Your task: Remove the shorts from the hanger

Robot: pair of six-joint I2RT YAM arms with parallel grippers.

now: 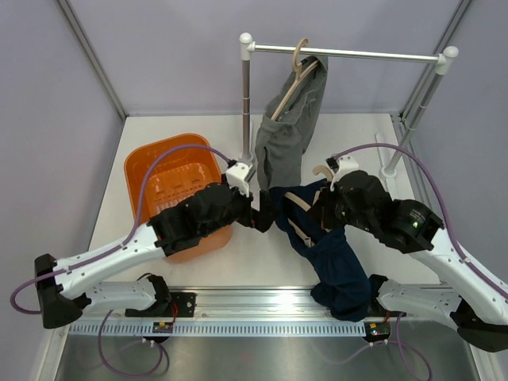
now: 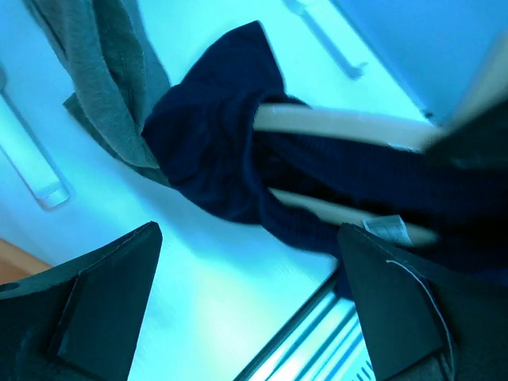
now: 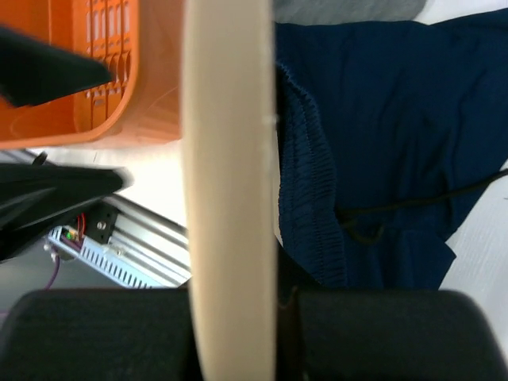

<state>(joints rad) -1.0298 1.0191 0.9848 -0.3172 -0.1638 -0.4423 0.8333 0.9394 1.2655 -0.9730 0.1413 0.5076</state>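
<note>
The dark navy shorts [image 1: 337, 270] hang on a pale wooden hanger [image 1: 300, 226] and trail down to the front rail. My right gripper [image 1: 324, 202] is shut on that hanger, whose bar [image 3: 230, 159] passes between the jaws [image 3: 274, 298], with the navy cloth [image 3: 381, 119] beside it. My left gripper [image 1: 266, 216] is open, its fingers wide apart [image 2: 248, 230], just short of the navy waistband [image 2: 214, 135] and the hanger bars [image 2: 341, 123]. The grey shorts [image 1: 290, 135] hang on a second wooden hanger [image 1: 300, 67] on the rail; they also show in the left wrist view [image 2: 103, 71].
A metal clothes rail [image 1: 349, 53] on two posts stands at the back. An orange tub [image 1: 171, 178] sits on the table at the left, under my left arm, and shows in the right wrist view [image 3: 103, 71]. An aluminium track [image 1: 262, 305] runs along the near edge.
</note>
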